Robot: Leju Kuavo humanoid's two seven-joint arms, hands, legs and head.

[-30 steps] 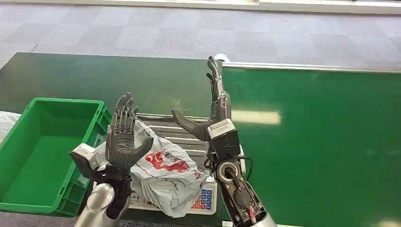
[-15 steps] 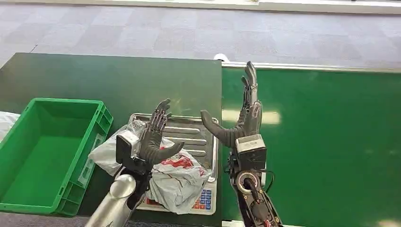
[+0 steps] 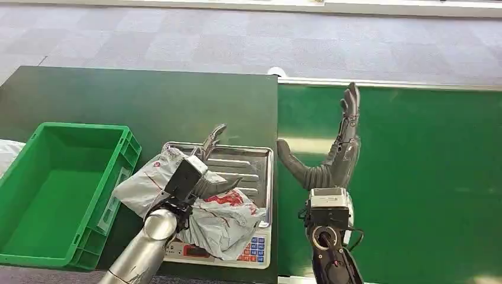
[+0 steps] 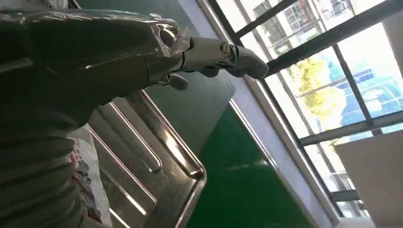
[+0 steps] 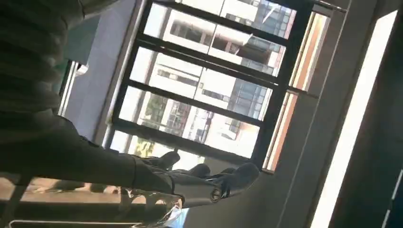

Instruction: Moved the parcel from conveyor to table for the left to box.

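The parcel (image 3: 177,195) is crinkled glossy plastic film on a shiny ribbed metal tray (image 3: 248,163).

floor (image 3: 177,41): grey carpet tiles | windows (image 5: 209,104): tall, dark-framed (bright daylight, buildings outside)

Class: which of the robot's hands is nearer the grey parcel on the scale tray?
The left hand is nearer, right above the parcel on the scale tray. The right hand is raised over the conveyor, off to the parcel's side.
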